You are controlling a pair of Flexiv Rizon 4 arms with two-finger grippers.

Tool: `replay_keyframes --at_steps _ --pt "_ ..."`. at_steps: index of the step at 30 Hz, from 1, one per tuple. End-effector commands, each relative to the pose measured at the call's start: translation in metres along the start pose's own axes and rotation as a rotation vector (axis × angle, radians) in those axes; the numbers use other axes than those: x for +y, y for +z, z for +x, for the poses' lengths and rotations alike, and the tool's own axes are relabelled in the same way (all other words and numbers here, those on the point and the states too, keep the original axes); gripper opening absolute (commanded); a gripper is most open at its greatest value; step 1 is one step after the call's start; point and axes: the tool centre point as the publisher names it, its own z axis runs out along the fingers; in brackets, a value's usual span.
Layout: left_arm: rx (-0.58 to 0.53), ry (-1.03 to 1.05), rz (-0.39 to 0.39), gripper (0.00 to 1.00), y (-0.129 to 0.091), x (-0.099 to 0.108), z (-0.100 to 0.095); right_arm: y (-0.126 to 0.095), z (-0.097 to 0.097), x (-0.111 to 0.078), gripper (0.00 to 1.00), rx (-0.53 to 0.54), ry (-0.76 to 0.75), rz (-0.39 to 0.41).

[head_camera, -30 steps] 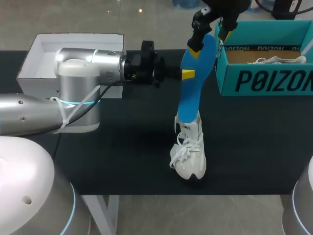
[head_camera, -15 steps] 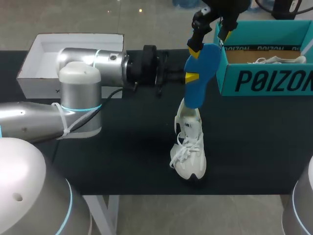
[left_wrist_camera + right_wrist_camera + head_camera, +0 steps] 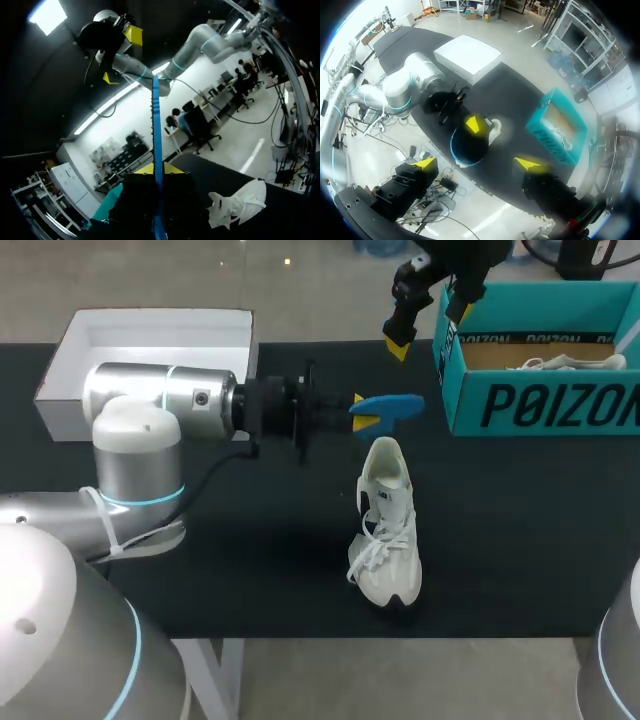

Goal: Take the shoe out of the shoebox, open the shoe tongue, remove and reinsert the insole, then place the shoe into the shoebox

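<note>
Left gripper (image 3: 361,411) is now clamping the insole (image 3: 392,406) alone and swinging it upright in its tips, right gripper (image 3: 425,325) gaping above after letting go, shoe (image 3: 388,530) sitting just below, so reinsertion is likely coming next.

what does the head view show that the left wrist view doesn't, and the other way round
Only the head view: the white box at the table's far left, and a second shoe lying inside the teal shoebox.

Only the left wrist view: the blue insole edge-on, a thin strip clamped between the yellow tips of the left gripper.

Both: the insole in the left gripper, the white shoe on the table, and the right gripper open and empty.
</note>
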Motion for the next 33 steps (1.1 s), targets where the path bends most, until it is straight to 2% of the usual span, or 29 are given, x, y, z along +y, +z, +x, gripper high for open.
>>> replay_keyframes --at_steps 1,24,27,30,33 --pt "-0.018 0.026 -0.012 0.00 0.005 -0.001 0.004 0.000 0.000 0.001 1.00 0.000 0.001 0.003" --pt "-0.018 0.026 -0.012 0.00 0.005 -0.001 0.004 0.000 0.000 0.001 1.00 0.000 0.001 0.003" --pt "0.044 0.266 -0.010 0.00 0.008 -0.014 0.006 0.000 0.000 0.001 1.00 0.000 0.001 0.003" --pt "0.035 0.467 0.020 0.00 0.004 -0.023 0.009 0.000 0.000 0.001 1.00 0.000 0.001 0.003" --pt "0.054 0.578 0.037 0.00 0.001 -0.027 0.013 0.000 0.000 0.001 1.00 0.000 0.001 0.003"
